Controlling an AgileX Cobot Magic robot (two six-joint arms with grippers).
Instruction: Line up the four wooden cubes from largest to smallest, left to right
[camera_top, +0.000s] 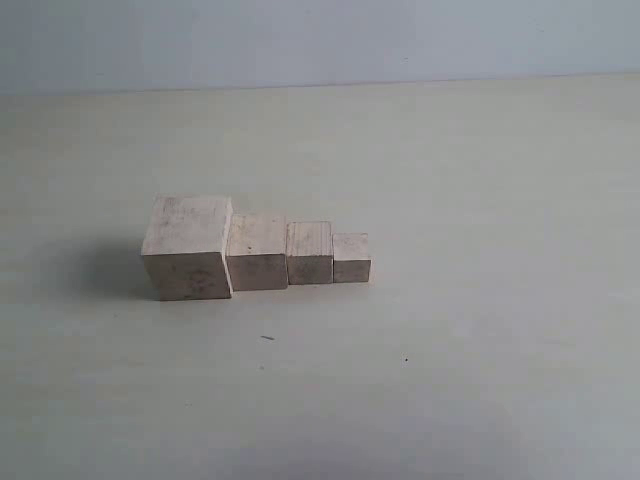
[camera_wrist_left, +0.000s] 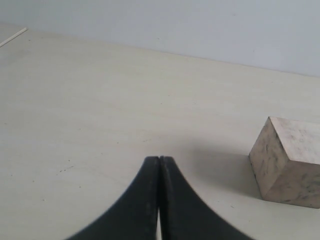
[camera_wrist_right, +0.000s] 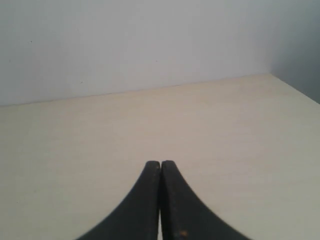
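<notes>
Well off the bench (camera_top: 480, 380) edges the four wooden cubes (camera_top: 258, 252) sit touching, largest left to smallest right; keep left tool (camera_wrist_left: 159, 159) and right tool (camera_wrist_right: 160, 163), both pressed together, clear.

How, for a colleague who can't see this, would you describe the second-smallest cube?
On the pale table, four wooden cubes form a row shrinking left to right in the exterior view. The second-smallest cube is third from the left: smaller than both cubes on its left, bigger than the end one.
</notes>
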